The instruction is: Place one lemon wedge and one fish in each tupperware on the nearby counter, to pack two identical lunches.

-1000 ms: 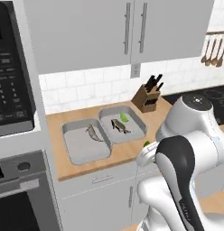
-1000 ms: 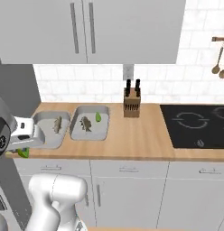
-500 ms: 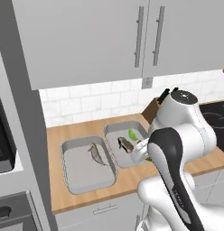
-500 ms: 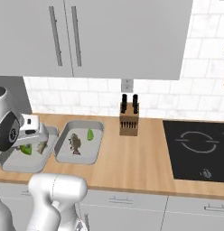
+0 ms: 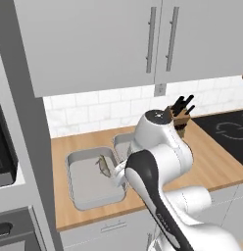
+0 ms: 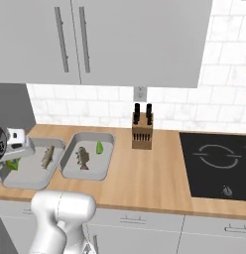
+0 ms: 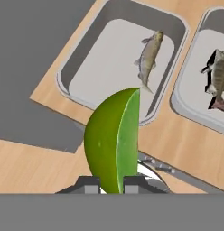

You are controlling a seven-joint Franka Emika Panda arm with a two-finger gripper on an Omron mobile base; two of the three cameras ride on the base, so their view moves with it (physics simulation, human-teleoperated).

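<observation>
Jaws clenched on a lemon wedge [image 7: 114,140], my gripper [image 7: 112,182] pinching it at its lower end, cut face turned toward the right of the hand view. Beyond it sits the near tupperware [image 7: 82,54] with one fish [image 7: 148,56] lying inside, and beside that the second tupperware [image 7: 186,97] with another fish [image 7: 218,79], both on the counter [image 7: 37,171].

Left base view: my arm covers most of the second tupperware [image 5: 124,139]. First tupperware [image 5: 79,186] sits left of it on the counter [image 5: 216,166], with its fish [image 5: 103,165] near the right wall. Knife block [image 5: 180,115] stands behind, by the tiled wall; stovetop [image 5: 226,130] at far right.

Right base view: my gripper [image 6: 11,158] hangs above the left tupperware [image 6: 23,178], green wedge [image 6: 12,164] just under the hand. Fish [image 6: 48,157] lies in that container. Right tupperware [image 6: 107,144] holds a fish [image 6: 83,158] and a second lemon wedge [image 6: 99,147]. Knife block [image 6: 142,134] is well apart to the right, stovetop [image 6: 216,163] further right.
</observation>
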